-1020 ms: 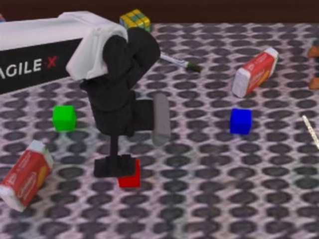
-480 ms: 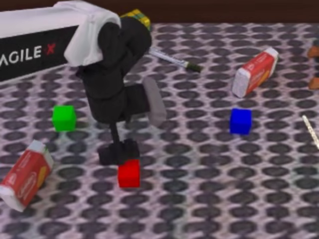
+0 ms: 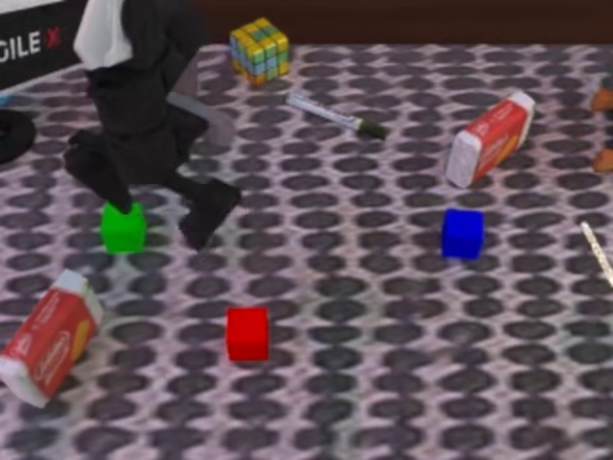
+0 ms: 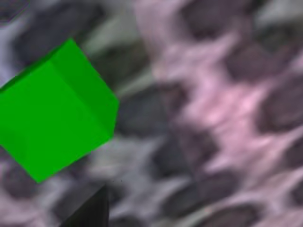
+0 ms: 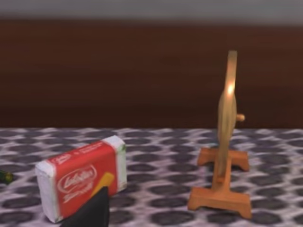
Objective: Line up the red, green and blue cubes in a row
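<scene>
The green cube (image 3: 124,228) sits at the table's left, the red cube (image 3: 247,333) in the front middle, and the blue cube (image 3: 462,233) to the right, all three apart from each other. My left gripper (image 3: 158,218) hangs open beside the green cube, one finger at the cube's top edge and the other to its right. In the left wrist view the green cube (image 4: 52,113) fills the side, close by, with one dark fingertip (image 4: 90,213) showing. The right arm is parked out of the top view; one fingertip (image 5: 92,210) shows in its wrist view.
A multicoloured puzzle cube (image 3: 260,50) and a marker (image 3: 335,115) lie at the back. Red-and-white cartons lie at back right (image 3: 490,137) and front left (image 3: 48,335). A wooden stand (image 5: 225,156) stands at the far right edge, near a thin white stick (image 3: 599,251).
My left gripper has let go of the red cube, risen and swung back left to the green cube. The red cube stays where it was set down.
</scene>
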Robot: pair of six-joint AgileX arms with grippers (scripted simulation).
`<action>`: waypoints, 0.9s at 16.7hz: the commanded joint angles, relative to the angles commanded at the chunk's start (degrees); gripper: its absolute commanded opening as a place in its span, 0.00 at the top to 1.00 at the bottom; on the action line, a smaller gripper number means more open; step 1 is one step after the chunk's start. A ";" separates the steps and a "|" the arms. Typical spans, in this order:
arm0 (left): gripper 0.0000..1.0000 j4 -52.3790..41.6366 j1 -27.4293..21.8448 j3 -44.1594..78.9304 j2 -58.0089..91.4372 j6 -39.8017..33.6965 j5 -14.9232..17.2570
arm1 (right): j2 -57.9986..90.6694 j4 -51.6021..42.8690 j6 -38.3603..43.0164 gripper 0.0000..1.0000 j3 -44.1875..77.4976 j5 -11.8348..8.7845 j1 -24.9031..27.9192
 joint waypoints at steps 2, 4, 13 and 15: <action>0.00 -0.70 3.25 2.65 2.05 -8.79 -0.12 | 0.00 0.00 0.00 0.00 0.00 0.00 0.00; 0.00 -1.08 6.20 5.00 3.53 -16.00 -0.18 | 0.00 0.00 0.00 0.00 0.00 0.00 0.00; 0.00 -1.13 9.74 7.84 4.64 -23.85 -0.19 | 0.00 0.00 0.00 0.00 0.00 0.00 0.00; 0.00 -0.17 9.86 7.11 5.01 -23.94 -0.18 | 0.00 0.00 0.00 0.00 0.00 0.00 0.00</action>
